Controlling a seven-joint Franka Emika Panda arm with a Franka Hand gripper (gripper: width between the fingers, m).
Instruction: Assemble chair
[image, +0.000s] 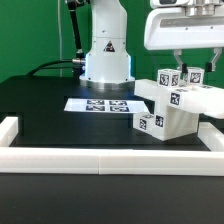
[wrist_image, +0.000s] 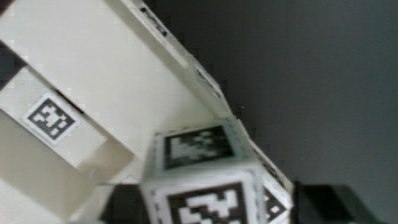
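The partly built white chair (image: 172, 108) stands on the black table at the exterior view's right, a blocky stack of pieces with black-and-white tags. My gripper (image: 190, 70) comes down from above onto its top. It is closing on an upright tagged chair piece (image: 172, 77). In the wrist view that chair piece (wrist_image: 199, 148) stands between my two dark fingers (wrist_image: 128, 205). My gripper (wrist_image: 222, 208) sits over it. A broad white slab (wrist_image: 89, 90) of the chair lies beside it with one tag.
The marker board (image: 100, 104) lies flat in front of the robot base (image: 107, 55). A low white border rail (image: 100, 160) runs along the table's near edge and up both sides. A cable hangs behind the base.
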